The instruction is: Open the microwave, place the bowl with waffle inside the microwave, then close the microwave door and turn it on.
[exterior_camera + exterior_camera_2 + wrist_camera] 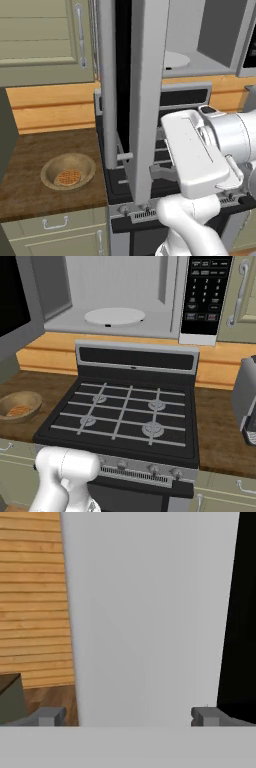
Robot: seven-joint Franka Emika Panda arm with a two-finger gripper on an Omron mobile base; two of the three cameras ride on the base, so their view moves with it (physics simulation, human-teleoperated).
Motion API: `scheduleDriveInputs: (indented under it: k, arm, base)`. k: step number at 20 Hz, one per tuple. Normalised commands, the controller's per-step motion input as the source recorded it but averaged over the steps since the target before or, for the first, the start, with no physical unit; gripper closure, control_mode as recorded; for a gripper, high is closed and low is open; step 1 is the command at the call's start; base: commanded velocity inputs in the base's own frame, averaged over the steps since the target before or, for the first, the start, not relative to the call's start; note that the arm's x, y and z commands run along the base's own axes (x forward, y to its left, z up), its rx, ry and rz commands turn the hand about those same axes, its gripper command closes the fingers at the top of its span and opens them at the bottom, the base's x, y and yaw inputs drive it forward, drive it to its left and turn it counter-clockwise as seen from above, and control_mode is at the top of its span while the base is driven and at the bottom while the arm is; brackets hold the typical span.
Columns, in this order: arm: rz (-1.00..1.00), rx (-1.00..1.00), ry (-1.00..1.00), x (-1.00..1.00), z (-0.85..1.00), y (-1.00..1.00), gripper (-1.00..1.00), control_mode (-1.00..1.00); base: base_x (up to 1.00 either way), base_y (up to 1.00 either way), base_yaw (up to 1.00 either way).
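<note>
The microwave [120,281] hangs above the stove, its light cavity and white turntable [114,316] exposed. The microwave door [147,100] is swung far out and shows edge-on in the left base view, its black glass facing left. My gripper [129,715] is open, fingertips [50,716] spread wide, facing the door's grey frame [150,612] close up; I cannot tell whether they touch it. The tan bowl [67,171] sits on the wooden counter left of the stove with the waffle [67,177] inside. From the right base view the bowl [19,405] appears at the far left.
A black gas stove [125,411] fills the space under the microwave. The dark button panel [202,291] is on the microwave's right. An olive cabinet door [45,35] hangs at upper left. A grey appliance [247,401] stands on the right counter.
</note>
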Motion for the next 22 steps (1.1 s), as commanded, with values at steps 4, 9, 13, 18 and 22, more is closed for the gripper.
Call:
scheduleDriveInputs:
  k: [4, 9, 13, 18, 22]
  arm:
    - [0.0, -0.01, 0.0, -0.09, 0.0, 0.59, -1.0, -1.0]
    - [0.0, 0.0, 0.0, -0.03, 0.0, 0.43, -1.0, -1.0]
    - [0.0, 0.0, -0.04, -0.04, 0.0, 0.09, -1.0, -1.0]
    - [0.0, 0.0, -0.06, -0.24, 0.01, -0.56, -1.0, -1.0]
    - [0.0, 0.0, -0.02, -0.26, 0.07, -0.89, -1.0, -1.0]
  base:
    - [0.0, 0.0, 0.0]
    - [0.0, 0.0, 0.0]
    - [0.0, 0.0, 0.0]
    - [0.0, 0.0, 0.0]
    - [0.0, 0.0, 0.0]
